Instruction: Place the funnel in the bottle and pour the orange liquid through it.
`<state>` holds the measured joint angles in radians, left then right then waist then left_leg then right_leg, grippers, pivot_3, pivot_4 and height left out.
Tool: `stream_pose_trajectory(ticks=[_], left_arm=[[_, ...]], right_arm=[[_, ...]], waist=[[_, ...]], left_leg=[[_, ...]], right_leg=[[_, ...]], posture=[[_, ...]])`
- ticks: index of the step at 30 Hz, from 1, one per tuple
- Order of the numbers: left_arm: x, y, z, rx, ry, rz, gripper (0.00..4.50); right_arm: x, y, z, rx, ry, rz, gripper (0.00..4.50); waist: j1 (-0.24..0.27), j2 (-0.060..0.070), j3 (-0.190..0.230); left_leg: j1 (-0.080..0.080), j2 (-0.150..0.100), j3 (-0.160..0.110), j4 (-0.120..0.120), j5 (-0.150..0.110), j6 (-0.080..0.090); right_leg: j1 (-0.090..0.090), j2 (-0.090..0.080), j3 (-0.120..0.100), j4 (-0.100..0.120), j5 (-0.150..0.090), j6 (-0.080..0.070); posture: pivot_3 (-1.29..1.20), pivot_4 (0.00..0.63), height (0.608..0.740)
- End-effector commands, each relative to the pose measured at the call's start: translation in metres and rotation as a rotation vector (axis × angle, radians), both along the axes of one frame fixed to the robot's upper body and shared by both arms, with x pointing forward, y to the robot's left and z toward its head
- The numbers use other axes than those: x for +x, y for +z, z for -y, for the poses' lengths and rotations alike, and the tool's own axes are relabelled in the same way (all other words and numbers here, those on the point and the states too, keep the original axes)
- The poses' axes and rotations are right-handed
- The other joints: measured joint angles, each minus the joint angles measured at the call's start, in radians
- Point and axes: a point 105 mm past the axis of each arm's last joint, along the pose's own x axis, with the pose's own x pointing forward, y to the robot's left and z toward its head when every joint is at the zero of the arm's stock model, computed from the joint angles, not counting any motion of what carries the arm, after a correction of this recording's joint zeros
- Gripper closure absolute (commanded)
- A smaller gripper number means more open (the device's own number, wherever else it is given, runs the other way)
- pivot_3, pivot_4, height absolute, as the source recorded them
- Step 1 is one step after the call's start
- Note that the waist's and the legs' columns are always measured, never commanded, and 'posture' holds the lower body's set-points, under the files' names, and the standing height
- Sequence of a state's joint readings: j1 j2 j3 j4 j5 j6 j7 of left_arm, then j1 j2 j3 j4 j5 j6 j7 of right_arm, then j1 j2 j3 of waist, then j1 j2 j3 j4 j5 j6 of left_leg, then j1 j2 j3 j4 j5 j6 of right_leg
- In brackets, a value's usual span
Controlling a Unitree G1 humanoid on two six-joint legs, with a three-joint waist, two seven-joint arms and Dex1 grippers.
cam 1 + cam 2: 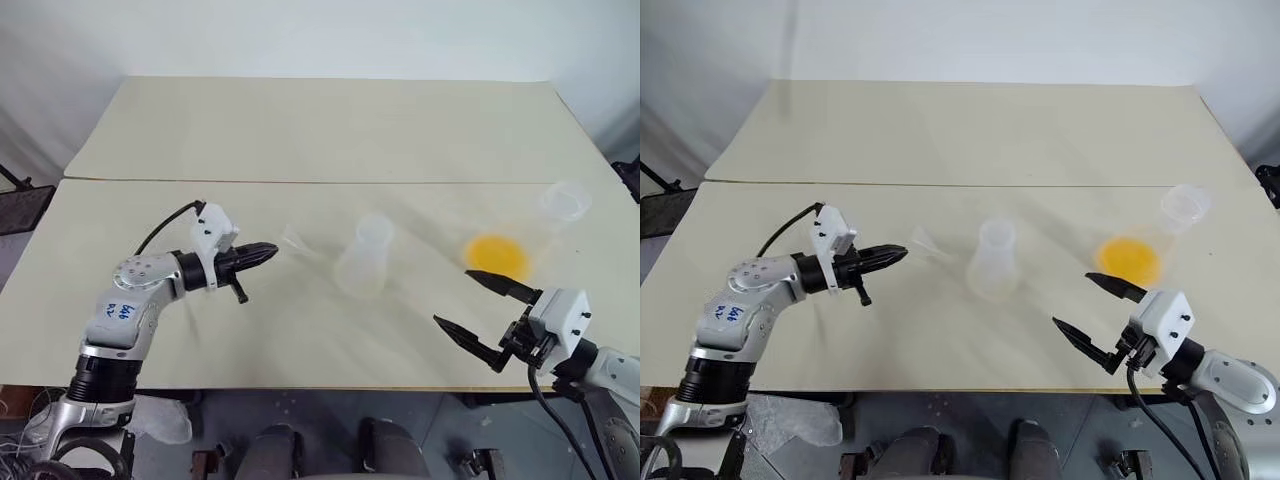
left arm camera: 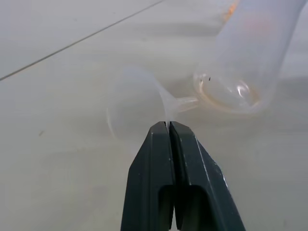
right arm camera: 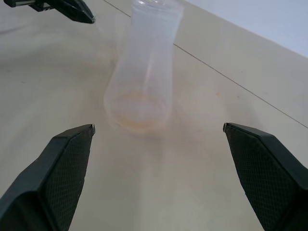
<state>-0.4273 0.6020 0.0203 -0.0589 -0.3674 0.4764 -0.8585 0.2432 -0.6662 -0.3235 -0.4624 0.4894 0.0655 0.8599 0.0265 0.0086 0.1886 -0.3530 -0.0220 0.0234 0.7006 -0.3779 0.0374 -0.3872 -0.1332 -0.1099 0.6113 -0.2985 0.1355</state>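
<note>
My left gripper [image 2: 169,126] is clamped on the rim of the clear funnel [image 2: 139,103], which hangs beyond its tips just left of the small conical flask [image 1: 364,256]. The funnel lies nearly level, its long axis running towards that flask, spout [image 2: 185,102] leading. I judge the funnel step in hand: next it must be lifted, turned spout-down and seated in the flask's neck. My right gripper [image 1: 484,312] stands wide apart and empty, near the larger flask [image 1: 540,225] holding the orange liquid [image 1: 497,254], on the table [image 1: 300,130].
</note>
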Motion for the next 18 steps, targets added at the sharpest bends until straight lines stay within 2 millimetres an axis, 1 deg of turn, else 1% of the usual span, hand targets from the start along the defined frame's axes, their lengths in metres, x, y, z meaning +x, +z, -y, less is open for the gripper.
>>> stream_pose_trajectory(ticks=[1, 6, 8, 10, 12, 18], left_arm=[[-0.001, 0.007, 0.001, -0.003, -0.022, 0.036, 3.57], [0.0, 0.013, 0.002, -0.022, -0.028, 0.042, 1.9], [0.006, 0.016, -0.005, -0.002, 0.006, 0.06, 1.26], [0.011, 0.014, -0.01, 0.013, 0.029, 0.059, 0.63], [0.008, 0.011, -0.01, 0.02, 0.017, 0.044, 0.01], [-0.006, 0.002, -0.004, 0.01, -0.03, -0.019, 0.01]], right_arm=[[-0.002, 0.007, 0.002, 0.0, -0.008, 0.042, 0.0], [-0.004, 0.008, 0.002, -0.001, -0.013, 0.043, 0.0], [-0.004, 0.008, 0.002, -0.001, -0.013, 0.044, 0.0], [-0.004, 0.008, 0.002, -0.002, -0.012, 0.046, 0.0], [-0.003, 0.009, 0.0, -0.001, -0.012, 0.05, 0.0], [-0.004, 0.01, 0.0, -0.003, -0.016, 0.051, 0.0]], waist=[[0.001, 0.0, 0.0], [-0.001, 0.0, 0.0], [0.0, 0.0, 0.0], [0.0, 0.0, 0.0], [-0.001, 0.0, 0.0], [-0.002, 0.0, 0.0]], left_leg=[[0.0, 0.0, 0.0, 0.0, 0.0, 0.0], [0.0, 0.0, 0.0, 0.0, 0.0, 0.0], [0.0, 0.0, 0.0, 0.0, 0.0, 0.0], [0.0, 0.0, 0.0, 0.0, 0.0, 0.0], [0.0, 0.0, 0.0, 0.0, 0.0, 0.0], [0.0, 0.0, 0.0, 0.0, 0.0, 0.0]], right_leg=[[0.0, 0.0, 0.0, 0.0, 0.0, 0.0], [0.0, 0.0, 0.0, 0.0, 0.0, 0.0], [0.0, 0.0, 0.0, 0.0, 0.0, 0.0], [0.0, 0.0, 0.0, 0.0, 0.0, 0.0], [0.0, 0.0, 0.0, 0.0, 0.0, 0.0], [0.0, 0.0, 0.0, 0.0, 0.0, 0.0]], posture=[[0.0, 0.15, 0.74], [0.0, 0.15, 0.74], [0.0, 0.15, 0.74], [0.0, 0.15, 0.74], [0.0, 0.15, 0.74], [0.0, 0.15, 0.74]])
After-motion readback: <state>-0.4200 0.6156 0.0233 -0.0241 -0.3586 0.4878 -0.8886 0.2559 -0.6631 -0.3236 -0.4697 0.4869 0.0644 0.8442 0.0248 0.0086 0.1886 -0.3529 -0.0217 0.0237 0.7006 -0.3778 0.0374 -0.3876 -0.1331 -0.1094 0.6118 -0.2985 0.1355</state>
